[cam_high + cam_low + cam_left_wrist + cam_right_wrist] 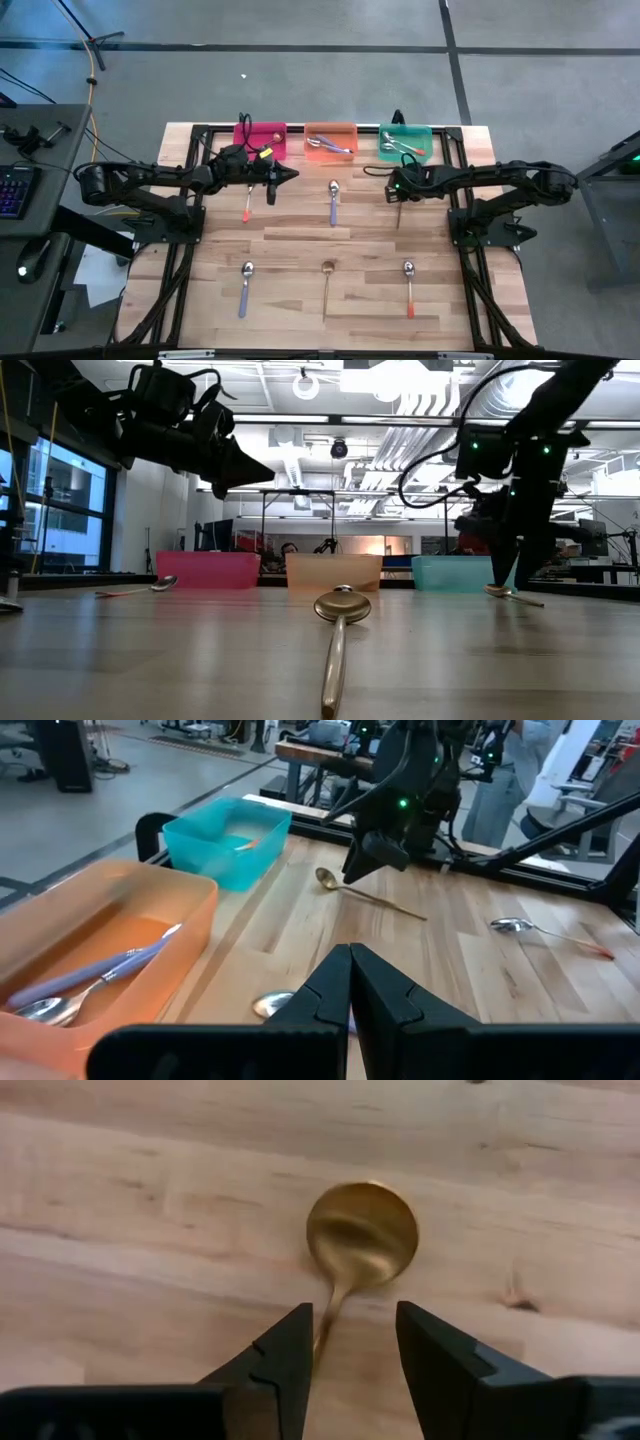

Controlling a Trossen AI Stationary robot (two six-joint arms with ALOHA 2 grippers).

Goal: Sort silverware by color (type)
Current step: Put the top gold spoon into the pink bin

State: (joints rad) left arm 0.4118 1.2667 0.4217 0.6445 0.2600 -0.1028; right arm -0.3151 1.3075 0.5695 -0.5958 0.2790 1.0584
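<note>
Right gripper (350, 1345) open astride gold spoon (360, 1240)

the wooden desk (300, 300) carries pink (260, 137), orange (331, 141) and teal (405, 142) bins along its far edge, with spoons (333, 201) scattered nearer.

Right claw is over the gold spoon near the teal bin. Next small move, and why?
Probably lower a touch and close. The right claw is open, and its fingers straddle the neck of the gold spoon, which lies flat on the table and is not yet gripped. The left claw waits shut, off the table, near the orange bin.
</note>
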